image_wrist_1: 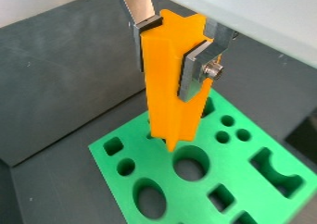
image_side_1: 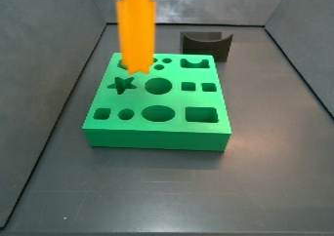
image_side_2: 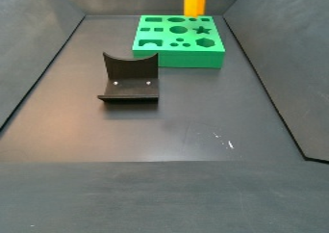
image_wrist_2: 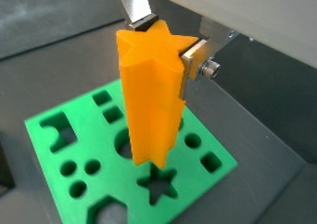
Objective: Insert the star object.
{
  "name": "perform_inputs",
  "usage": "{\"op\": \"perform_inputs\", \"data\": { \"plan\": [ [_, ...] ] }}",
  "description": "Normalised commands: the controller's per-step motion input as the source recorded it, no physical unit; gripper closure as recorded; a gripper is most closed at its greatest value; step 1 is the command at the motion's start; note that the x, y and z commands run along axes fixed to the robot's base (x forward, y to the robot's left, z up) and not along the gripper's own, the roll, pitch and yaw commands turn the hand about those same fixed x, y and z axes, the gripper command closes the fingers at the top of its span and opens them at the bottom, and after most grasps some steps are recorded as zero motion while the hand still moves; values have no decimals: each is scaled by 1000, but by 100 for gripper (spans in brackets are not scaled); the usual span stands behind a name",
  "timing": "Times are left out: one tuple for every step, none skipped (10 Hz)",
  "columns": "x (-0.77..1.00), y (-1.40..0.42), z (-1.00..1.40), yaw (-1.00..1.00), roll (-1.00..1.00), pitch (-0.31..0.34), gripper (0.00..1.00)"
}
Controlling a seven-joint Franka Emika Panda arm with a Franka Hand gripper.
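Note:
The star object [image_wrist_1: 173, 93] is a long, bright orange bar with a star-shaped end, held upright. My gripper [image_wrist_1: 173, 57] is shut on its upper part, one silver finger on each side, as both wrist views show [image_wrist_2: 165, 41]. The bar [image_wrist_2: 155, 98] hangs over the green block [image_wrist_2: 74, 144], its lower end just above the top face and close to the star-shaped hole [image_wrist_2: 158, 184]. In one side view only the bar and the tips of the gripper's fingers show; in the other the gripper is out of frame. The star hole [image_side_1: 125, 84] lies just in front of the bar's lower end.
The green block [image_side_1: 163, 118] has several other shaped holes, round, square and arched. The dark fixture [image_side_1: 206, 45] stands behind the block and shows in a side view [image_side_2: 129, 80] on the dark floor. Grey walls [image_side_1: 53, 94] enclose the floor.

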Motion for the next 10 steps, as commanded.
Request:
{"op": "perform_inputs", "data": {
  "plan": [
    [-591,69,-377,-57,-157,-114,100],
    [-580,51,-360,-97,-153,-120,100],
    [-357,6,-263,-397,-107,-69,100],
    [-143,0,-200,-889,-31,0,100],
    [-57,0,-174,-986,-6,0,100],
    [0,0,-134,-963,-56,0,100],
    [0,0,-114,-843,-54,0,100],
    [0,0,-174,-706,-37,0,100],
    [-9,0,-186,-634,-51,0,100],
    [0,9,-169,-629,-39,0,100]
  ]
}}
